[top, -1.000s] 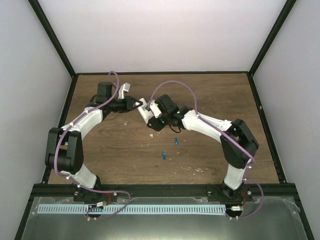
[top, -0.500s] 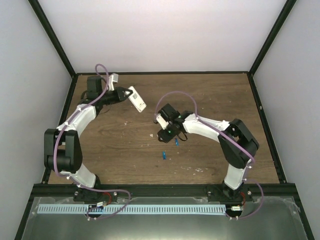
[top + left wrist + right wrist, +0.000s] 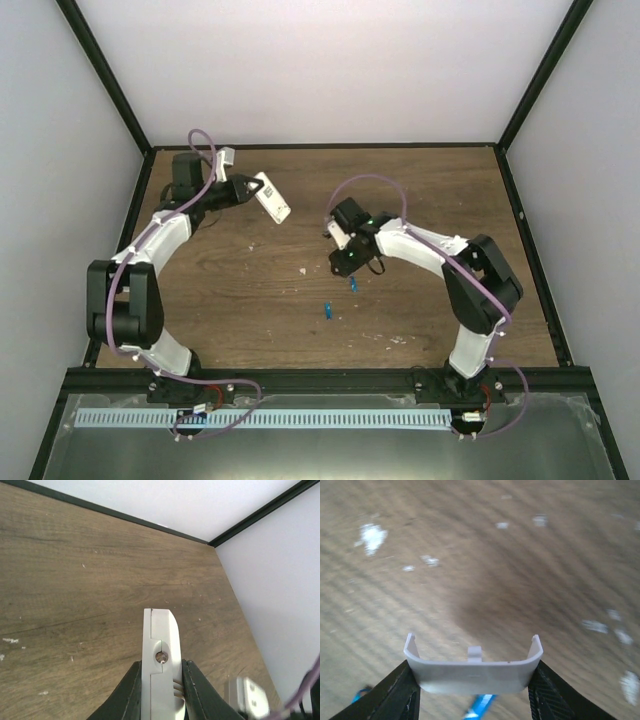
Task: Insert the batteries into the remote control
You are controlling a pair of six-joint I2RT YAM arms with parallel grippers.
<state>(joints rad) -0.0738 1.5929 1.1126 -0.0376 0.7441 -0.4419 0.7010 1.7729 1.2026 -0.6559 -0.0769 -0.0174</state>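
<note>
Left tool (image 3: 161,669) pinches the remote control (image 3: 159,630) — right tool (image 3: 472,676) pinches a white cover (image 3: 470,671) (batteries (image 3: 480,706) just beneath).

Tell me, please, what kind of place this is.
Probably a robot test cell in a laboratory. A wooden table is closed in by plain white walls and a black frame, and the left arm and the right arm are bolted at its near edge.
</note>
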